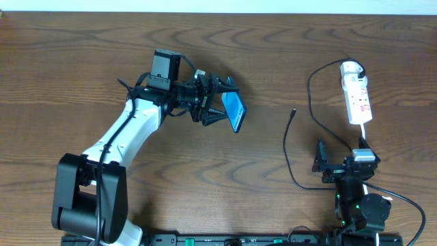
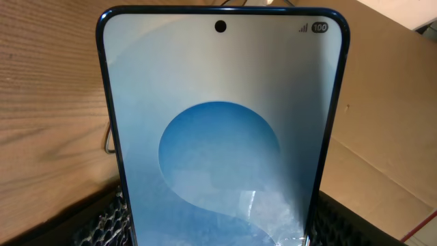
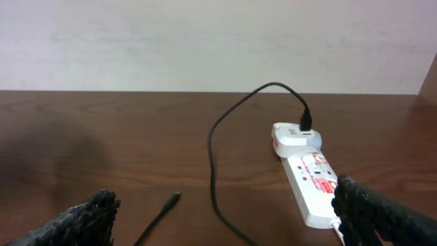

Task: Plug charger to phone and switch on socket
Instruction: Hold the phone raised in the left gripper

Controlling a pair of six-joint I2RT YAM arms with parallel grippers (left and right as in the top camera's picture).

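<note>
Blue-screened phone (image 1: 235, 112) raised and tilted; charger (image 1: 286, 147) tip loose, other end apparently in white socket (image 1: 356, 96)

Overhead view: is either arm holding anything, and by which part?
Left jaws hold the phone by its long edges, near its middle; right jaws are empty.

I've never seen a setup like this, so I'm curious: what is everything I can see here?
table: one, brown wood, under everything
socket: one, white with red markings, far right
adapter: one, white, at the socket's far end
charger: one, black, from the adapter, tip loose on the table
phone: one, blue-teal screen, near centre, gripped
left gripper: one, black, closed on the phone
right gripper: one, black, open, near right, empty
</note>
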